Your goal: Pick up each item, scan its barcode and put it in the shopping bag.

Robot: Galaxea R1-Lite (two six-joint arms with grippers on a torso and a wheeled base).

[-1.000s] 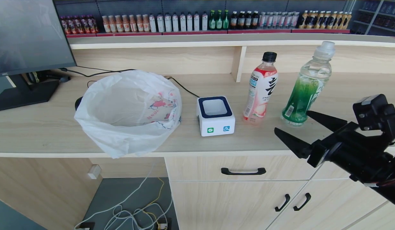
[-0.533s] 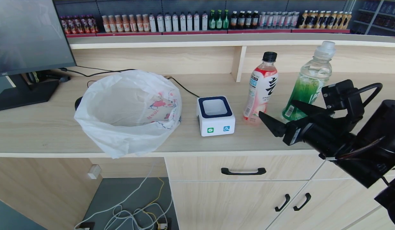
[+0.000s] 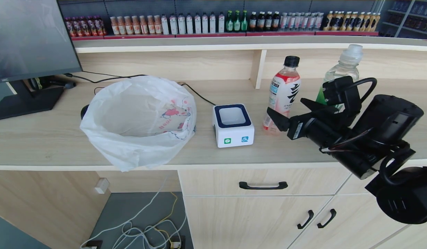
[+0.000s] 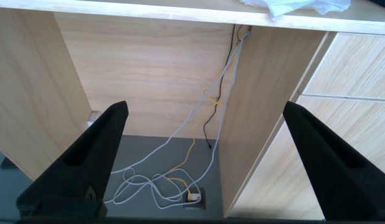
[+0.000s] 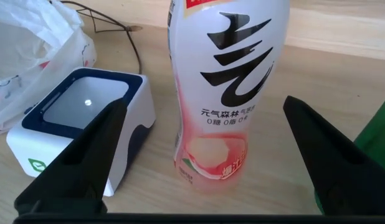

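Observation:
A pink-labelled bottle (image 3: 282,93) with a black cap stands upright on the wooden counter (image 3: 44,138), right of the white barcode scanner (image 3: 233,125). My right gripper (image 3: 285,105) is open just in front of this bottle (image 5: 227,93), one finger on each side, not touching it. A green bottle (image 3: 344,65) stands farther right, partly hidden behind the right arm. The white shopping bag (image 3: 141,121) sits open left of the scanner (image 5: 86,130). My left gripper (image 4: 205,106) is open and holds nothing, below the counter's level.
A monitor (image 3: 27,41) stands at the counter's back left, with cables trailing behind the bag. An upright divider (image 3: 257,69) rises behind the bottles. Drawers with black handles (image 3: 263,186) lie under the counter, and loose cables (image 4: 180,180) lie on the floor.
My right gripper has moved left from the counter's front right edge to the pink bottle, staying open. The bottles, scanner and bag have not moved.

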